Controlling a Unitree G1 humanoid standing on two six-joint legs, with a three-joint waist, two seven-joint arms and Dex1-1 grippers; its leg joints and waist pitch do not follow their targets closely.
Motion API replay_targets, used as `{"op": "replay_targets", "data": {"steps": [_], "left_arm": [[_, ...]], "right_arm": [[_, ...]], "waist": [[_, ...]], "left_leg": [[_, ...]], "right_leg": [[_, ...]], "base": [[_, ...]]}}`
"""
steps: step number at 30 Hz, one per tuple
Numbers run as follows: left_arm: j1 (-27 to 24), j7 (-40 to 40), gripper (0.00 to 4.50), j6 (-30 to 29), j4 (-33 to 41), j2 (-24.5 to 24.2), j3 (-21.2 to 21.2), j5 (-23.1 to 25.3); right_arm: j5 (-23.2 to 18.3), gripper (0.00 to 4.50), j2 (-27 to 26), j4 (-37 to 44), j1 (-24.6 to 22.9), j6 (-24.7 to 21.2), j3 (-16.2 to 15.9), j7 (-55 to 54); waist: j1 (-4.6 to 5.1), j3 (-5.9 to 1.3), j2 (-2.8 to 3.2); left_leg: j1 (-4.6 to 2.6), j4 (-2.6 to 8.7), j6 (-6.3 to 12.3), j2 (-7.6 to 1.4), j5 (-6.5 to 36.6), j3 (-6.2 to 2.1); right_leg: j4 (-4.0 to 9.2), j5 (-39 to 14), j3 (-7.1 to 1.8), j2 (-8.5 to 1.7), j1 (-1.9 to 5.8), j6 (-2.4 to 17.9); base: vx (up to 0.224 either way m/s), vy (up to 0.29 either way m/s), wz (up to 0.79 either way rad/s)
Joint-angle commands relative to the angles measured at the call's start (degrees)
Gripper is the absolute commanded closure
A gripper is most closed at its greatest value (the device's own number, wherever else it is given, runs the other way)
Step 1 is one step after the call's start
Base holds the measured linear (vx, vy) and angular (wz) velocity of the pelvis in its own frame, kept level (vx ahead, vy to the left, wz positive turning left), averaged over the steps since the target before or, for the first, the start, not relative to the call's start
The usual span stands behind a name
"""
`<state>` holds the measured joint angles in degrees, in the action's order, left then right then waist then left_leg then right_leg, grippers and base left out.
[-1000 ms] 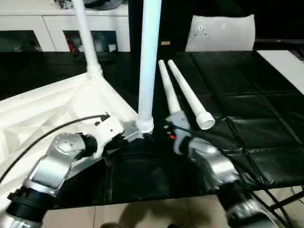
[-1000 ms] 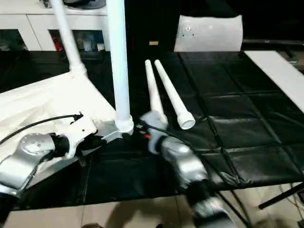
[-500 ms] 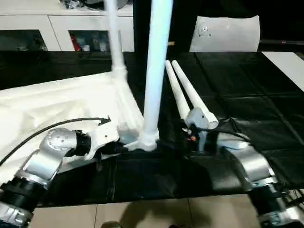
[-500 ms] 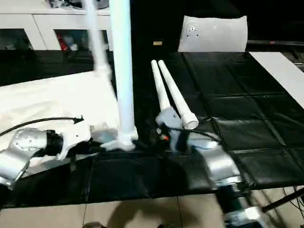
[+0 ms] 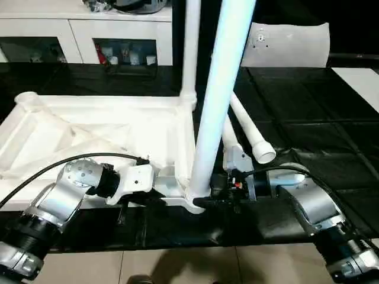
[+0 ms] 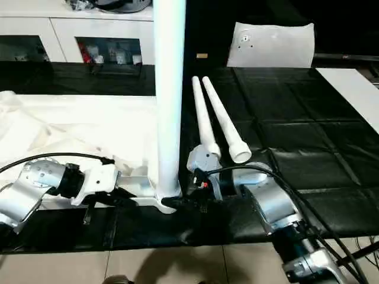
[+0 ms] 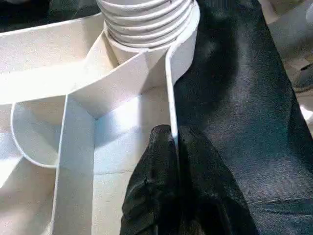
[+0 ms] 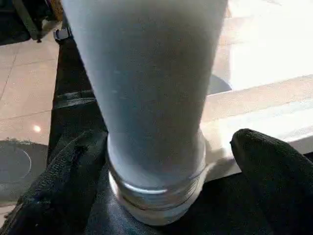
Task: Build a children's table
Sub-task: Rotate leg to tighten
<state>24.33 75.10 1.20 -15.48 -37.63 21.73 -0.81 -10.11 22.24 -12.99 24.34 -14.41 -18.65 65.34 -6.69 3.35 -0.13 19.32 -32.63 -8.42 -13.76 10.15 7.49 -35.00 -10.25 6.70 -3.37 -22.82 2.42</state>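
- My left gripper [image 7: 173,161] is pinched tight on the thin rim of the table top [image 5: 89,127], just at 9 o'clock of the near corner socket.
- My right gripper [image 8: 156,171] stands wide, its fingers [image 8: 264,161] flanking the base of the near leg [image 5: 216,106] without clamping.
- Step, I judge: seating this leg; next I should close and twist it home.
- Count: two legs upright, two loose legs [image 6: 222,121] lying on the black mat at 1 o'clock.
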Motion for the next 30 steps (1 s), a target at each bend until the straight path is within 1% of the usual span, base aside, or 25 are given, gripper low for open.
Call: {"op": "replay_targets", "data": {"steps": [1, 3, 5, 7, 8, 9, 11, 12, 13, 14, 15, 16, 17, 20, 21, 22, 23, 24, 25, 26, 27, 28, 29, 30], "left_arm": [[1.4, 1.5, 4.5, 2.1, 0.1, 0.7, 1.9, 1.6], [1.5, 1.2, 4.5, 2.3, -0.1, 0.8, 1.9, 1.8], [1.8, 0.9, 4.5, 2.5, -0.6, 1.1, 1.8, 1.8], [1.9, 1.0, 4.5, 2.8, -1.0, 1.2, 1.9, 2.0], [2.0, 1.1, 4.5, 3.2, -1.3, 1.1, 1.9, 2.1], [2.0, 1.2, 4.5, 3.0, -1.4, 1.1, 1.8, 1.9], [2.0, 1.1, 4.5, 3.1, -1.6, 1.2, 1.8, 1.9], [2.1, 1.1, 4.5, 3.4, -1.7, 1.1, 1.9, 2.1], [2.1, 1.1, 4.5, 3.4, -1.8, 1.1, 1.8, 2.2], [2.1, 1.1, 4.5, 3.4, -1.8, 1.1, 1.8, 2.2], [2.0, 1.1, 4.5, 3.6, -2.0, 1.0, 1.7, 2.4], [1.9, 1.1, 4.5, 3.6, -2.1, 0.9, 1.6, 2.4], [1.9, 1.1, 4.5, 3.8, -2.3, 0.8, 1.6, 2.5], [1.8, 1.0, 4.5, 3.5, -2.4, 0.8, 1.4, 2.4], [1.5, 0.3, 4.5, 2.5, -2.2, 1.0, 0.7, 1.8], [1.5, 0.3, 4.5, 2.5, -2.2, 1.0, 0.7, 1.8], [1.1, -1.0, 4.5, 1.4, -1.8, 1.2, 0.0, 1.5], [1.0, -1.5, 4.5, 1.0, -1.6, 1.2, -0.3, 1.5], [0.5, -3.2, 4.5, -0.8, -0.8, 1.5, -1.2, 1.2], [-0.1, -5.8, 4.5, -3.3, 0.3, 2.2, -2.5, 1.0], [-0.5, -7.6, 4.5, -5.0, 1.0, 2.6, -3.3, 0.8], [-1.5, -10.1, 4.5, -8.1, 2.9, 3.4, -4.7, 0.2], [-2.1, -11.4, 4.5, -9.9, 4.2, 3.9, -5.5, -0.2], [-3.1, -14.0, 4.5, -12.8, 6.3, 4.9, -6.7, -0.7]], "right_arm": [[-0.2, 0.38, -0.3, -0.6, 1.4, 0.3, -0.5, 1.0], [-0.4, 0.51, -0.4, -0.7, 1.6, 0.2, -0.5, 1.1], [-0.4, 0.82, -0.7, -1.4, 2.0, 0.2, -0.5, 1.2], [-0.3, 0.87, -0.8, -1.9, 2.1, 0.5, -0.8, 1.6], [-0.1, 1.02, -1.0, -2.3, 2.1, 0.8, -1.0, 1.8], [0.0, 1.02, -1.1, -2.5, 2.1, 0.9, -1.1, 1.9], [0.1, 1.2, -1.3, -2.8, 2.2, 1.0, -1.2, 2.1], [0.1, 1.32, -1.4, -3.0, 2.3, 1.1, -1.2, 2.1], [0.3, 1.41, -1.5, -3.0, 2.2, 1.1, -1.3, 2.3], [0.3, 1.51, -1.5, -3.0, 2.2, 1.1, -1.3, 2.3], [0.4, 1.51, -1.6, -3.2, 2.3, 1.1, -1.5, 2.4], [0.5, 1.63, -1.7, -3.3, 2.2, 1.1, -1.6, 2.4], [0.7, 1.67, -1.9, -3.4, 2.3, 1.1, -1.7, 2.3], [0.6, 1.73, -2.1, -3.6, 2.2, 1.0, -1.8, 2.1], [0.1, 1.74, -2.7, -3.8, 1.9, 0.1, -1.7, 1.5], [0.1, 1.74, -2.7, -3.8, 1.9, 0.1, -1.7, 1.5], [-0.2, 1.75, -3.6, -3.8, 1.4, -0.3, -1.5, 0.4], [-0.2, 1.75, -3.9, -3.8, 1.2, -0.4, -1.4, -0.1], [-0.8, 1.75, -4.9, -3.6, 0.9, -1.5, -0.8, -1.4], [-1.2, 1.75, -6.4, -3.7, 0.6, -2.3, -0.1, -3.5], [-1.5, 1.75, -7.4, -3.7, 0.4, -2.8, 0.4, -4.8], [-1.5, 1.75, -9.4, -4.4, 0.2, -3.7, 1.2, -7.7], [-1.5, 1.75, -10.5, -5.0, 0.2, -4.2, 1.6, -9.5], [-0.9, 1.76, -12.5, -6.3, 0.3, -4.1, 2.0, -12.7]], "waist": [[0.31, -3.94, 0.61], [0.23, -3.91, 0.71], [0.2, -3.98, 0.6], [0.15, -4.02, 0.61], [0.15, -4.03, 0.48], [0.14, -4.02, 0.62], [0.13, -4.05, 0.65], [0.09, -4.06, 0.41], [0.02, -4.06, 0.73], [0.07, -4.03, 0.59], [0.04, -4.04, 0.6], [0.03, -4.06, 0.63], [0.01, -3.96, 0.86], [0.05, -3.97, 0.71], [0.11, -3.82, 0.69], [0.16, -3.8, 0.66], [0.23, -3.67, 0.79], [0.31, -3.63, 0.76], [0.38, -3.6, 0.68], [0.54, -3.49, 0.76], [0.61, -3.49, 0.78], [0.81, -3.49, 0.65], [0.98, -3.4, 0.72], [1.25, -3.52, 0.63]], "left_leg": [[0.31, 3.12, 1.93, 0.91, 12.3, 1.72], [0.18, 3.16, 1.95, 0.75, 12.4, 1.67], [0.19, 3.16, 1.9, 0.76, 12.2, 1.67], [0.16, 3.15, 1.9, 0.75, 12.1, 1.67], [0.24, 3.17, 1.93, 0.73, 11.9, 1.67], [0.22, 3.16, 1.93, 0.75, 11.9, 1.68], [0.16, 3.13, 1.88, 0.74, 12.1, 1.69], [0.23, 3.1, 1.95, 0.78, 11.8, 1.73], [0.22, 3.11, 1.88, 0.78, 11.8, 1.68], [0.22, 3.12, 1.88, 0.77, 12.0, 1.71], [0.22, 3.11, 1.87, 0.78, 11.9, 1.71], [0.23, 3.1, 1.85, 0.78, 11.9, 1.72], [0.26, 3.12, 1.8, 0.82, 12.1, 1.69], [0.16, 3.13, 1.77, 0.82, 12.5, 1.7], [0.12, 3.16, 1.81, 0.82, 12.6, 1.72], [0.19, 3.18, 1.84, 0.83, 12.7, 1.71], [0.17, 3.19, 1.78, 0.84, 13.0, 1.71], [0.16, 3.24, 1.75, 0.81, 13.2, 1.67], [0.09, 3.23, 1.74, 0.9, 13.6, 1.68], [0.19, 3.3, 1.39, 0.79, 13.8, 1.63], [0.09, 3.26, 1.16, 0.9, 14.2, 1.61], [0.11, 3.27, 1.02, 0.88, 14.2, 1.63], [0.08, 3.28, 0.91, 0.98, 14.8, 1.59], [0.17, 3.32, 0.7, 0.97, 14.6, 1.49]], "right_leg": [[4.89, -17.6, -3.32, -3.65, 3.54, 6.6], [5.0, -18.3, -3.35, -3.71, 3.44, 6.3], [4.86, -17.7, -3.35, -3.67, 3.5, 6.4], [4.8, -17.3, -3.34, -3.68, 3.51, 6.6], [4.74, -17.0, -3.34, -3.67, 3.55, 6.7], [4.71, -16.9, -3.36, -3.68, 3.5, 6.7], [4.73, -17.0, -3.36, -3.71, 3.49, 6.8], [4.7, -16.9, -3.38, -3.7, 3.53, 6.8], [4.66, -16.9, -3.37, -3.71, 3.53, 6.8], [4.75, -17.1, -3.35, -3.66, 3.53, 6.6], [4.75, -17.3, -3.37, -3.7, 3.53, 6.5], [4.76, -17.3, -3.37, -3.71, 3.54, 6.5], [4.77, -17.5, -3.36, -3.69, 3.49, 6.5], [4.87, -18.2, -3.31, -3.67, 3.5, 6.3], [4.89, -18.3, -3.34, -3.63, 3.37, 6.3], [4.9, -18.5, -3.33, -3.64, 3.41, 6.3], [4.89, -18.8, -3.33, -3.65, 3.28, 6.3], [4.94, -19.1, -3.29, -3.62, 3.27, 6.3], [5.11, -19.9, -3.24, -3.58, 3.29, 6.0], [5.01, -20.2, -3.3, -3.72, 3.33, 6.1], [5.21, -21.9, -3.14, -3.75, 3.27, 5.6], [5.19, -22.3, -3.12, -3.75, 3.24, 5.6], [5.44, -23.9, -2.99, -3.75, 3.14, 5.2], [5.38, -24.4, -2.92, -3.82, 3.3, 4.7]], "base": [[0.0, 0.0, 0.0], [0.0, 0.0, 0.0], [0.0, 0.0, 0.0], [0.0, 0.0, 0.0], [0.0, 0.0, 0.0], [0.0, 0.0, 0.0], [0.0, 0.0, 0.0], [0.0, 0.0, 0.0], [0.0, 0.0, 0.0], [0.0, 0.0, 0.0], [0.0, 0.0, 0.0], [0.0, 0.0, 0.0], [0.0, 0.0, 0.0], [0.0, 0.0, 0.0], [0.0, 0.0, 0.0], [0.0, 0.0, 0.0], [0.0, 0.0, 0.0], [0.0, 0.0, 0.0], [0.0, 0.0, 0.0], [0.0, 0.0, 0.0], [0.0, 0.0, 0.0], [0.0, 0.0, 0.0], [0.0, 0.0, 0.0], [0.0, 0.0, 0.0]]}}
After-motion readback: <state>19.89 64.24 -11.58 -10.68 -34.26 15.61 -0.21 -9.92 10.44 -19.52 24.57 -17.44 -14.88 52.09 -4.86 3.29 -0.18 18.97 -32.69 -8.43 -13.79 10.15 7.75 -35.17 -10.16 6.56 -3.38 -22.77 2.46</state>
